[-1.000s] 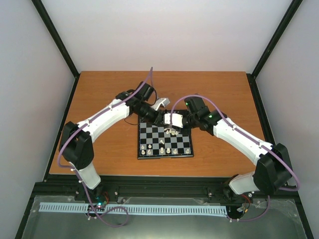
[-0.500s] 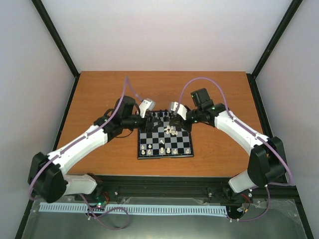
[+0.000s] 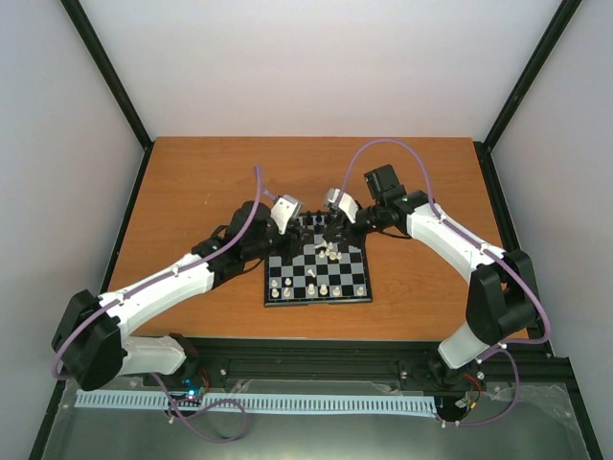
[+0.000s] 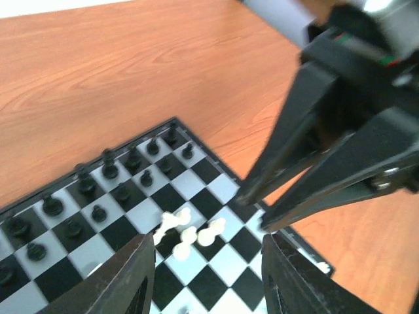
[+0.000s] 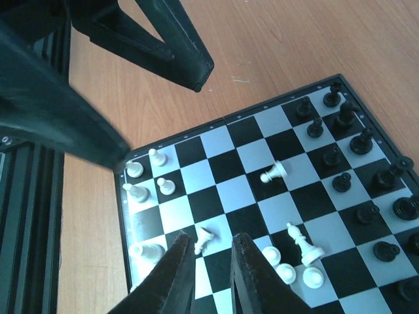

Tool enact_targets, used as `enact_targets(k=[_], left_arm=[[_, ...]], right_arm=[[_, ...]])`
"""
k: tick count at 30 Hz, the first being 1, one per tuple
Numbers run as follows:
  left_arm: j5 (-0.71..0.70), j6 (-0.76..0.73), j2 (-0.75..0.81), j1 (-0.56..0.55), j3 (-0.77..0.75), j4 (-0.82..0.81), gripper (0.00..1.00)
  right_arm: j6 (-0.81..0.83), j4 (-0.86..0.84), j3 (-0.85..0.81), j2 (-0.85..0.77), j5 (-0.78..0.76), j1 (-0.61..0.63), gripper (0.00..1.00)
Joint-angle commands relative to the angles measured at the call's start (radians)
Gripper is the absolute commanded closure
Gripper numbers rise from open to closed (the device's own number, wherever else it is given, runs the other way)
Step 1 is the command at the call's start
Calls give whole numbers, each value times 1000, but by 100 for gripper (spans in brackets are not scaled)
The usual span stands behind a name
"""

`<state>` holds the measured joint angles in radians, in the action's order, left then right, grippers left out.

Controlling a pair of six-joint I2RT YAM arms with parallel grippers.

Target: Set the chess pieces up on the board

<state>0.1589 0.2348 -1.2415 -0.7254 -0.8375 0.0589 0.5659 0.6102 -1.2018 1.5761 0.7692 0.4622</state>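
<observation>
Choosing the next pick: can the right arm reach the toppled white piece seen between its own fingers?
Probably yes: the right gripper hovers open over that toppled white piece with nothing between, and the left gripper hangs close beside the right one.

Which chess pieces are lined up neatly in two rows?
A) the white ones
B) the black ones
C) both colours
B: the tiny black chess pieces stand in two rows along one edge of the checkered black-and-pale board; several cream-white pieces lie tipped mid-board.
</observation>
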Motion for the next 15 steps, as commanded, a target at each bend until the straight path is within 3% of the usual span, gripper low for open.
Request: enact_targets(k=[1,6,10,15], left_arm=[[-160,29,-66,0,-38,128,54],[-209,111,-192,5,-126,282,56],[-228,158,-229,18,-115,303,53],[-171,76,-283,18,-107,306,49]], right_arm=[[-19,-13,24,-5,-15,-28,82],[-5,-22,43,-14,-47,-40,79],[7,-12,53,-11,-54,-43,76],[22,4,60,5,-39,-43,72]])
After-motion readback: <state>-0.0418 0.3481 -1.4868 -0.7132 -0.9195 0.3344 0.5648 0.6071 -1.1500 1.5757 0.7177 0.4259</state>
